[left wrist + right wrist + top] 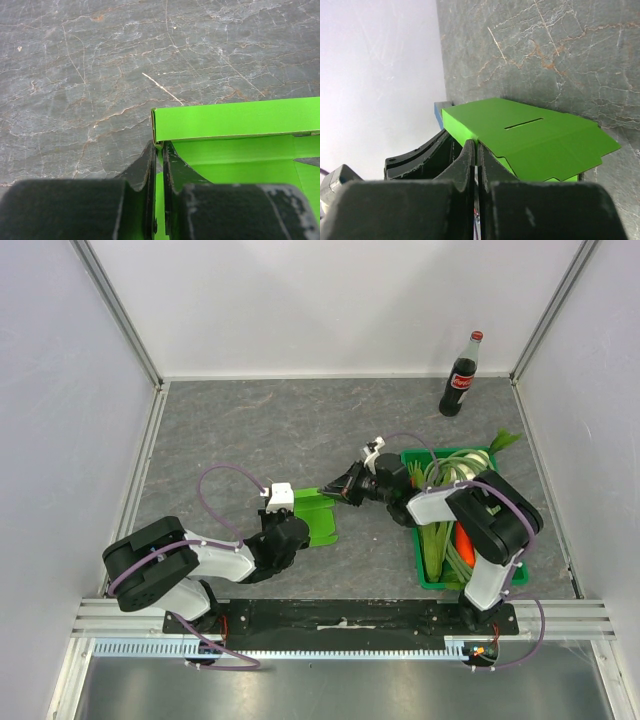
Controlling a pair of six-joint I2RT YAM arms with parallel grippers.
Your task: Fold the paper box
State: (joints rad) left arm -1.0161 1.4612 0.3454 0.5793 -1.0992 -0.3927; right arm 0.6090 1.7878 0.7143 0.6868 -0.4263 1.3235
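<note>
The paper box is a bright lime-green card piece lying part-folded on the grey table, between the two arms. My left gripper is at its far left corner. In the left wrist view, the left gripper is shut on an upright wall of the paper box, just below a folded-over flap. My right gripper reaches in from the right to the box's far right corner. In the right wrist view, the right gripper is shut on the edge of the paper box, beside a slotted panel.
A bright green crate of vegetables stands right of the box, under the right arm. A cola bottle stands at the back right. Part of the left gripper peeks out behind the box. White walls enclose the table.
</note>
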